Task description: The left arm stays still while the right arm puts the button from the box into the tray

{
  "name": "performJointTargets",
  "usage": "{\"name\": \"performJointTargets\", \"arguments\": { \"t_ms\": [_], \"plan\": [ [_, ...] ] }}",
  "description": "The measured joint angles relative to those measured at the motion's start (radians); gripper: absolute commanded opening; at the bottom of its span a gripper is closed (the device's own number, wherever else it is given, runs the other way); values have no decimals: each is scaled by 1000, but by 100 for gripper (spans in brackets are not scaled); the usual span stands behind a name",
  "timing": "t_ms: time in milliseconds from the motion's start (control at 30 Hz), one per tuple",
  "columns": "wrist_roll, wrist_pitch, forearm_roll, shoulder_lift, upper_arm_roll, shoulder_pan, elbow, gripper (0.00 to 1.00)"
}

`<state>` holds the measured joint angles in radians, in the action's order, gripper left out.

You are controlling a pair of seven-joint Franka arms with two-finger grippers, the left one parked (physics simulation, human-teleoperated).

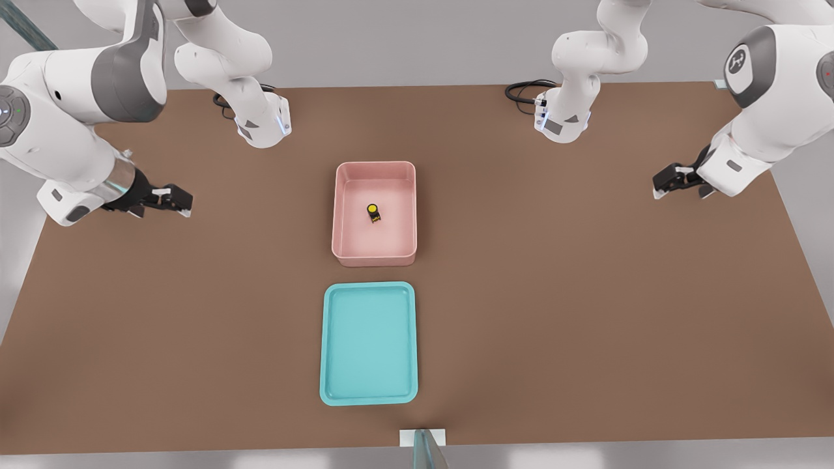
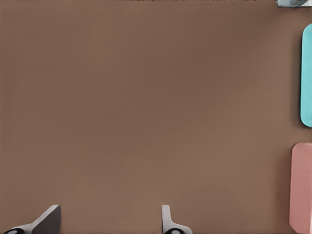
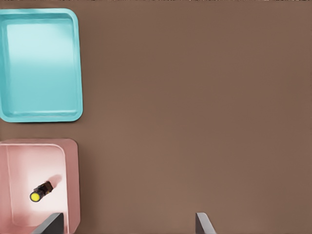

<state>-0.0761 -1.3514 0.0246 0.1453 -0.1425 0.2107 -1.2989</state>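
We saw nothing picked yet: our tool (image 1: 184, 203) hovered open, well apart from the box (image 1: 374, 258); reaching the button (image 1: 373, 211) came next.

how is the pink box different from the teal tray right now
The box is pink with tall walls; the tray is turquoise with a low rim. The box holds the button; the tray holds nothing. The tray looks slightly longer. Both are rounded rectangles lying apart on the table. The gripper hangs open, off to the front view's left of both.
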Motion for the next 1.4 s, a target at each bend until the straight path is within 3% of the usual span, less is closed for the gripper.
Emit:
{"name": "performJointTargets", "arguments": {
  "t_ms": [100,233,300,367,433,467,567,700,967,1400],
  "plan": [
    [-11,-10,-1,13,30,12,3,100],
    [-48,-13,-2,44,75,417,17,100],
    [-74,-20,-8,92,85,540,19,100],
    [-125,-69,-7,135,90,601,-47,100],
    [-188,-180,-12,128,108,652,-256,100],
    [-220,-262,-21,117,113,665,-385,100],
    [-304,-513,-24,102,41,650,-639,100],
    [-400,-787,-18,82,19,649,-834,99],
    [-542,-1144,-16,127,103,667,-964,100],
    [-653,-1469,-27,204,141,653,-1064,100]
  ]
}}
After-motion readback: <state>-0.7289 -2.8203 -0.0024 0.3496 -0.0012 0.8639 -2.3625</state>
